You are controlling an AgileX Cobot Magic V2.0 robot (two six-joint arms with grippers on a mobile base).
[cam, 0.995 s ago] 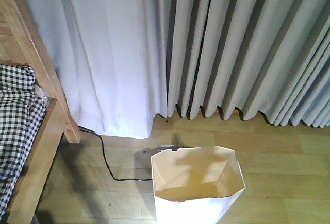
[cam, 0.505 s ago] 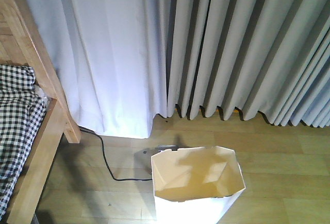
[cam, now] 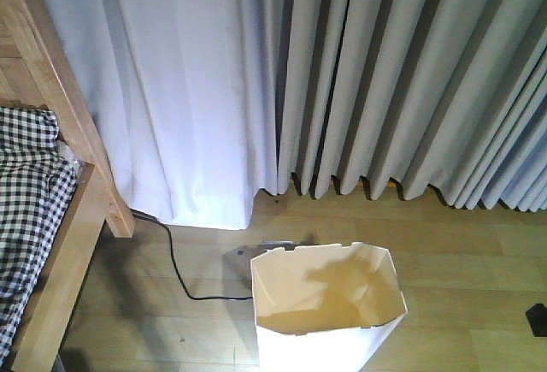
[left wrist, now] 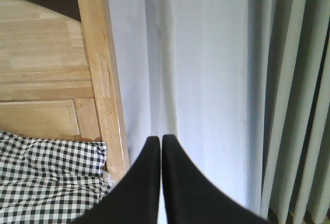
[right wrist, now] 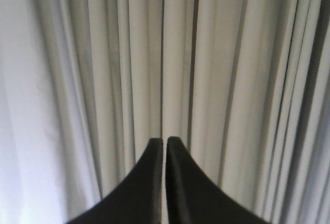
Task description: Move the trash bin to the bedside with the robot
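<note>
Trash bin [cam: 325, 308]: I'm seeing it sitting upright on the wood floor [cam: 461, 261] at about 6 o'clock in the front view, open top facing up, nothing visible inside; bottom edge cut off by the frame.
Bedside [cam: 73, 244]: bed frame is running along 9 o'clock, checked bedding [cam: 26, 209] on it; bin is standing well apart from the frame, bare floor between.
Left gripper [left wrist: 157, 140]: I'm reading the jaws as closed, tips touching or nearly so, holding nothing; pointing at the white curtain [left wrist: 206, 80] just beside the bedpost [left wrist: 100, 69].
Right gripper [right wrist: 165, 141]: jaws likewise pressed together, empty; aiming at the grey curtain folds [right wrist: 216, 69], bin not in its view.
Dark object [cam: 537, 316]: small black shape showing at 4 o'clock, frame edge; cannot tell what it is.
Cable [cam: 175, 269]: black lead lying on the floor between bin and bed frame, end near the bin's 9 o'clock side.
Step in hand: I'm judging neither arm is on the bin yet; likely lining up to push or grip the rim.
How to do it well: I'm planning low contact on the 3 o'clock wall, slow push toward 9 o'clock; thin walls probably flex and tip if shoved at the rim.
Risk: bin base may be catching on the cable; I'm steering slightly clear of it.
</note>
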